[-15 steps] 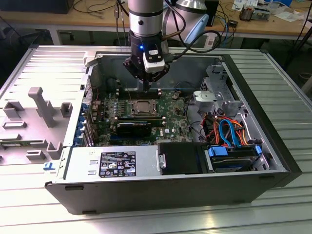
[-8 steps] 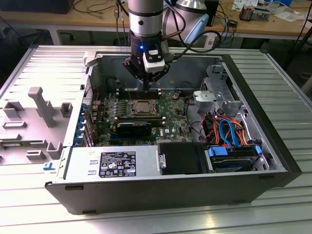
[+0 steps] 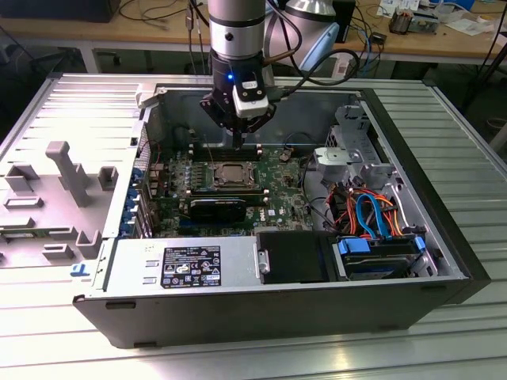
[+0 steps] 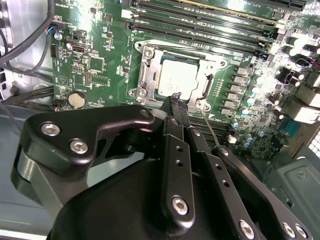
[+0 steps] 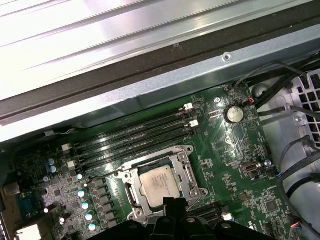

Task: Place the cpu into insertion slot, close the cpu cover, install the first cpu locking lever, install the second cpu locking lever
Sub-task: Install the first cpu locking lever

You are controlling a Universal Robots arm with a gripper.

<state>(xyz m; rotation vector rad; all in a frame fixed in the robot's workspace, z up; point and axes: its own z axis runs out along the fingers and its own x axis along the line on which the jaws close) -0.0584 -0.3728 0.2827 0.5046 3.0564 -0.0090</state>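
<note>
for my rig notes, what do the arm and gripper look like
The arm is a silver-grey tube with a black band, a small blue light and black cables looping off it. The gripper is matte black, built of angular plates and links with silver screws.

A silver-grey cylindrical arm point(image 3: 235, 28) with a small blue light point(image 3: 230, 77) and looping black cables point(image 3: 325, 79) carries a matte black hand point(image 4: 176, 100) built of rounded link plates point(image 4: 95, 127) fastened with silver hex screws point(image 4: 180, 205).
</note>
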